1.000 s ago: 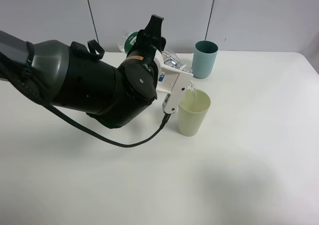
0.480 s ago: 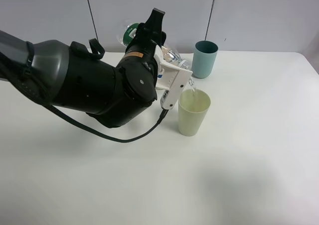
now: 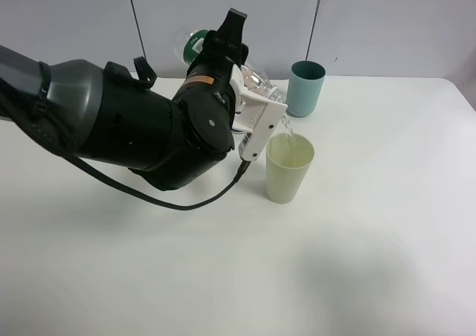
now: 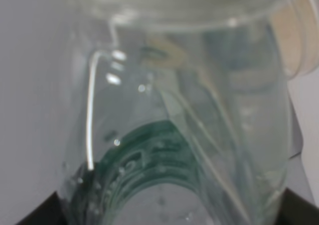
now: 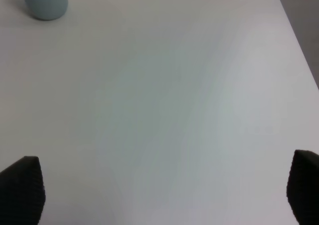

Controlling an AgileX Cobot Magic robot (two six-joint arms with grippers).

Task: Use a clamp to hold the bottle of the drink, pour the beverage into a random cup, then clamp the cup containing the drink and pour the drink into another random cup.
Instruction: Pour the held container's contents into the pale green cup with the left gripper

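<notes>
Exterior high: the left end effector (image 3: 242, 91) pinches the tilted bottle (image 3: 260, 85), whose mouth hangs over the pale green cup (image 3: 288, 176).

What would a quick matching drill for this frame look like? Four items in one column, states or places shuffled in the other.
Column A
1. bottle
2. pale green cup
3. teal cup
4. right gripper

Column B
a. open, nothing between the jaws
b. tilted, mouth over a cup's rim
c. upright, standing apart behind the other cup
d. upright, under the pouring mouth

Pairs: 1-b, 2-d, 3-c, 4-a
</notes>
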